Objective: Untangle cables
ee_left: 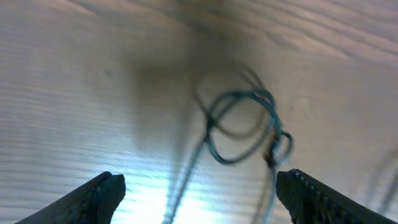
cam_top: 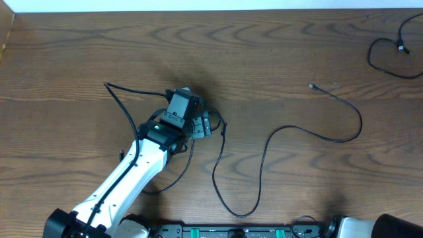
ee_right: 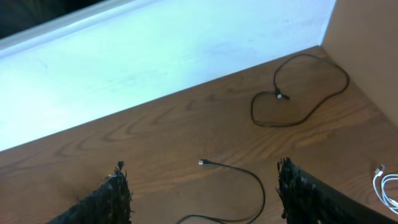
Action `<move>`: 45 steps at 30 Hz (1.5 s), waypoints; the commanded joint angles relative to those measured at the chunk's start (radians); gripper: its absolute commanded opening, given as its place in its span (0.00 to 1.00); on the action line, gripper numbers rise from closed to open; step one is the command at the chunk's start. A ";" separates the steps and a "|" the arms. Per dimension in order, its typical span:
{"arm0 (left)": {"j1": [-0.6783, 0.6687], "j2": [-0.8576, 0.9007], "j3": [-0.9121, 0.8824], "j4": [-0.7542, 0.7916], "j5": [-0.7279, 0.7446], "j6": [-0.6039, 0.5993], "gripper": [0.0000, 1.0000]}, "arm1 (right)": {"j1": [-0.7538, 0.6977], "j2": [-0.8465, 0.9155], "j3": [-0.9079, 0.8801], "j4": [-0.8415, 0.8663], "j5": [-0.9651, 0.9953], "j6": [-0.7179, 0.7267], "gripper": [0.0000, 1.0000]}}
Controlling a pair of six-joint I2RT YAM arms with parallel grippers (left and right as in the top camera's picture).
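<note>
Table [cam_top: 277, 46] is dark brown wood or a wood-look top: heavy grain, smooth, with a soft sheen that throws a pale glare in the left wrist view. The long black cable [cam_top: 262, 162] mid-table has a thin, matt, rubbery-looking jacket. Same goes for the black loop [ee_right: 280, 96] at the table's far right corner. The white cord [ee_right: 388, 185] on the table looks like smooth, slightly shiny plastic. The knotted bit [ee_left: 272, 115] is too blurred to judge. Left arm [cam_top: 132, 173] has a smooth white plastic shell, semi-gloss. Left gripper [ee_left: 199, 176] and right gripper [ee_right: 200, 165] both have matt black fingers [ee_left: 102, 196] with ridged, rough-looking inner faces. The tan board [ee_right: 367, 50] at the table's right edge looks matt.
</note>
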 commanded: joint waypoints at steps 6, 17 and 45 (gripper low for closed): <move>0.001 0.198 0.008 0.101 -0.040 0.019 0.85 | -0.001 -0.021 -0.008 -0.020 0.001 -0.003 0.78; 0.001 0.184 0.009 0.067 0.036 0.018 0.08 | -0.001 -0.014 -0.010 -0.025 0.000 -0.003 0.79; -0.053 0.060 0.009 0.850 0.464 -0.072 0.08 | 0.000 0.082 -0.044 -0.026 -0.115 0.023 0.84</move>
